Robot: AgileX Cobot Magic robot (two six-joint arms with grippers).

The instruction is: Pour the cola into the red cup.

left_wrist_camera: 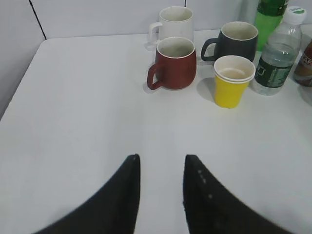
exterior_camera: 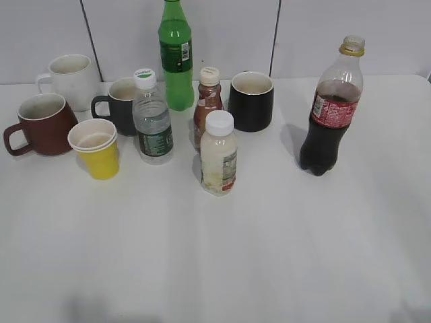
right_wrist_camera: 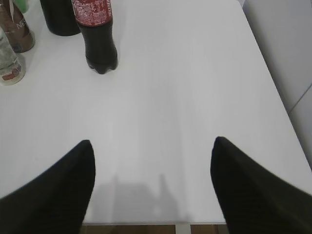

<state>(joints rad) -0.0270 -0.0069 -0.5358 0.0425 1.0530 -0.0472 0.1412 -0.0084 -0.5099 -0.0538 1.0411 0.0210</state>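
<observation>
The cola bottle [exterior_camera: 331,108] stands upright at the right of the table, uncapped, with a red label and yellowish neck ring; its lower part shows in the right wrist view [right_wrist_camera: 97,34]. The red cup [exterior_camera: 42,124] stands at the far left, handle to the left, and shows in the left wrist view [left_wrist_camera: 174,63]. My left gripper [left_wrist_camera: 161,158] is open and empty above bare table, well short of the red cup. My right gripper [right_wrist_camera: 152,144] is wide open and empty near the table's front edge, well short of the cola. Neither gripper shows in the exterior view.
A white mug [exterior_camera: 73,79], dark grey mug [exterior_camera: 121,104], yellow paper cup [exterior_camera: 97,148], water bottle [exterior_camera: 152,118], green bottle [exterior_camera: 176,57], brown bottle [exterior_camera: 207,104], milky bottle [exterior_camera: 219,153] and black mug [exterior_camera: 251,101] stand between cup and cola.
</observation>
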